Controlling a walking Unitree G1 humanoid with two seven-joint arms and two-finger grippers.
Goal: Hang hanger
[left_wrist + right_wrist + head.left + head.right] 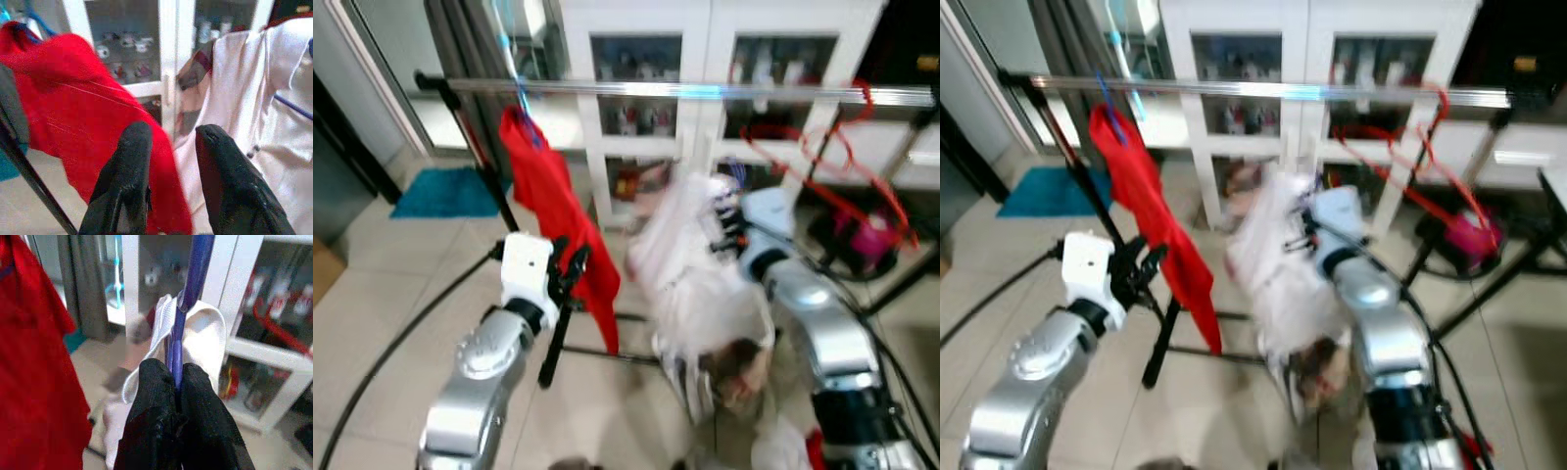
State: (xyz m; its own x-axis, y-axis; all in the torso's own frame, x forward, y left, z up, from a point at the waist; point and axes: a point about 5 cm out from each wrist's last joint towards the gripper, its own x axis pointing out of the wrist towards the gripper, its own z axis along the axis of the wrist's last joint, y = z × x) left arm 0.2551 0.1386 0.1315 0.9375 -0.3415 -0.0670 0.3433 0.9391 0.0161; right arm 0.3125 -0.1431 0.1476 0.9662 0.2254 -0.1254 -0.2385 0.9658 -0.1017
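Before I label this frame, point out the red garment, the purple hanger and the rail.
red garment point(553, 211): left eye view, mid cloth.
purple hanger point(182, 323): right wrist view, its shaft.
rail point(636, 90): left eye view, bare middle.

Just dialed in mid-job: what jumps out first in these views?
The red garment hanging from the metal rail at its left end stands out most. Right of it, below the rail, the right claw is shut on a blue hanger carrying a white garment. The left claw is open beside the red cloth.
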